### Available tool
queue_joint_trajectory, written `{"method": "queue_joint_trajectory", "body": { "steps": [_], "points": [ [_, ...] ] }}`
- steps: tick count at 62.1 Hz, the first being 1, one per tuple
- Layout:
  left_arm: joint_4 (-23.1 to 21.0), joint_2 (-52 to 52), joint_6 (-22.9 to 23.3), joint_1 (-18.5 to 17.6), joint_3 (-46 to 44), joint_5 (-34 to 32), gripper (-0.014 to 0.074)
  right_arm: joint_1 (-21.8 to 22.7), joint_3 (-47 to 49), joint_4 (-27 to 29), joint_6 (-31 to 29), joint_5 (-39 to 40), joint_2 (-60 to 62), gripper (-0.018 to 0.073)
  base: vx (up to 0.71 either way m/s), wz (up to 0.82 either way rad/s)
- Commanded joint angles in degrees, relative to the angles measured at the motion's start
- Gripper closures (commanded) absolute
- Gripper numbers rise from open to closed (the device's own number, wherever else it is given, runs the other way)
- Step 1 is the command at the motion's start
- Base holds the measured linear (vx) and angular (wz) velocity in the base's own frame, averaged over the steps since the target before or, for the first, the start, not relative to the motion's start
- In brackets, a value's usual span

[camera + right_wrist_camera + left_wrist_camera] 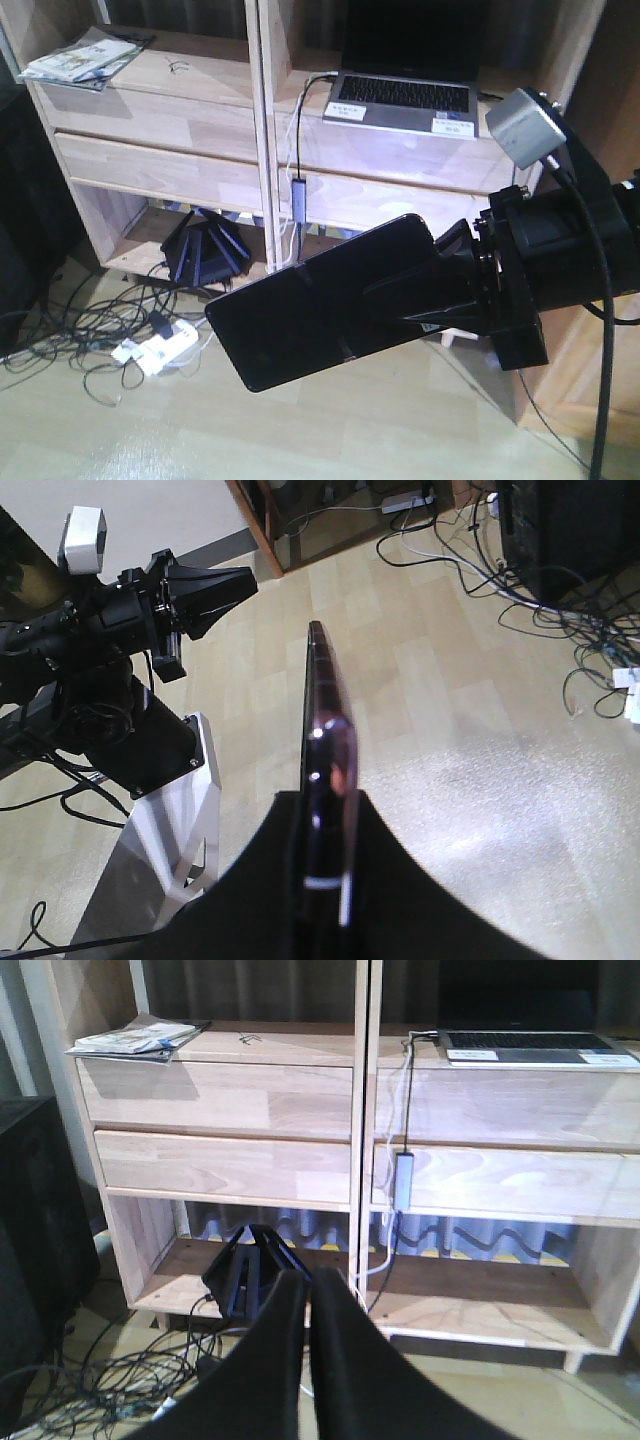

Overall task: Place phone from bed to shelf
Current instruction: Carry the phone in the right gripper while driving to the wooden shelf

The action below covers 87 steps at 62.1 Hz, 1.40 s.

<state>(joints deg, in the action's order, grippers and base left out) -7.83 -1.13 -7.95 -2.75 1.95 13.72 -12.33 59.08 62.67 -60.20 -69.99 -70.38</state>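
Observation:
The phone (320, 300) is a thin black glossy slab held out over the floor in front of the shelf (160, 170), tilted with its free end low and to the left. My right gripper (405, 295) is shut on its right end. In the right wrist view the phone (325, 710) shows edge-on, with a pinkish rim, clamped between the right gripper (325, 815) fingers. My left gripper (308, 1285) is shut with nothing in it and points at the shelf (220, 1095). It also shows as the left gripper (215, 588) far off. The bed is out of view.
A grey laptop (400, 98) lies on the shelf's right top board, magazines (80, 58) on the left one. A cable with an adapter (300, 195) hangs down the divider. A black router with flat antennas sits on the bottom board. Tangled cables (90, 330) and a white power strip (160, 350) lie on the floor.

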Motion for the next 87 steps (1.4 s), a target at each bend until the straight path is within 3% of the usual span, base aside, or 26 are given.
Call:
{"method": "queue_joint_trajectory", "body": {
  "steps": [1, 47, 87],
  "points": [
    [-0.5, -0.3, 0.2, -0.2, 0.2, -4.2, 0.0596, 0.1, 1.5, 5.4, -0.4, -4.0, 1.5, 0.0561, 0.36, 0.03],
    [-0.5, -0.3, 0.2, -0.2, 0.2, -4.2, 0.0596, 0.1, 1.5, 5.4, -0.4, -3.9, 1.5, 0.0561, 0.36, 0.0],
    [-0.5, -0.3, 0.2, -0.2, 0.2, -4.2, 0.0596, 0.1, 1.5, 5.4, -0.4, -3.9, 1.5, 0.0561, 0.28, -0.27]
  ]
}}
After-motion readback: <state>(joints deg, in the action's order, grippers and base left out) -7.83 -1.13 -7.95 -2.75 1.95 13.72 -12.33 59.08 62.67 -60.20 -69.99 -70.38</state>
